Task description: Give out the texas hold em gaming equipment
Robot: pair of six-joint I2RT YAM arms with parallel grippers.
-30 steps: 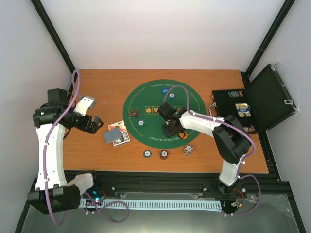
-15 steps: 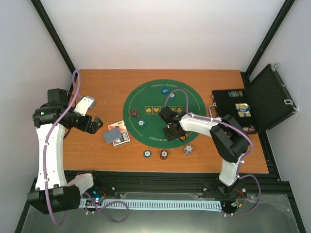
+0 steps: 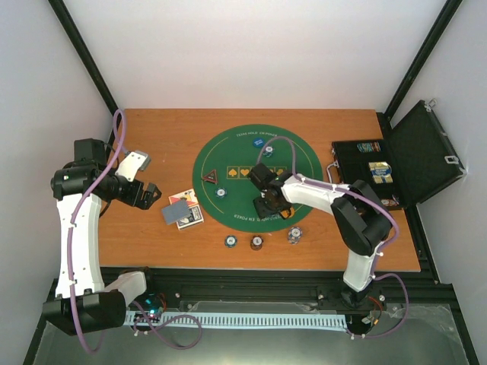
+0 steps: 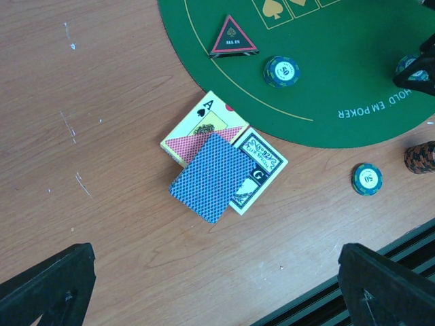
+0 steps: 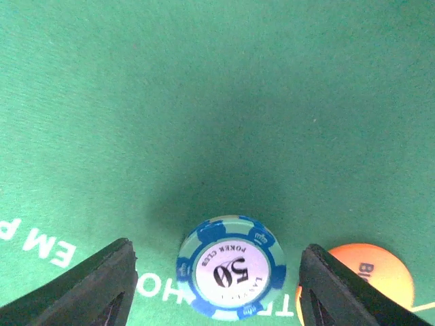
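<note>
My right gripper (image 5: 216, 275) is open low over the green poker mat (image 3: 236, 163), its fingers either side of a blue-striped "50" chip (image 5: 231, 267) that lies flat on the mat. An orange disc (image 5: 370, 272) lies just right of it. In the top view the right gripper (image 3: 267, 204) is at the mat's near side. My left gripper (image 4: 217, 299) is open and empty above bare wood, near the blue-backed card (image 4: 211, 176) lying on face-up cards (image 3: 181, 211). The red-black triangular marker (image 4: 232, 37) and a chip (image 4: 281, 70) sit on the mat.
The black hinged case (image 3: 380, 171) lies open at the right with chips inside. Three chip piles (image 3: 257, 242) stand on the wood near the front edge. A blue disc (image 3: 268, 150) lies at the mat's far side. The table (image 3: 152, 129) is wood.
My right gripper has shifted slightly over the mat's near side and opened wider. The left arm and the cards have not moved.
</note>
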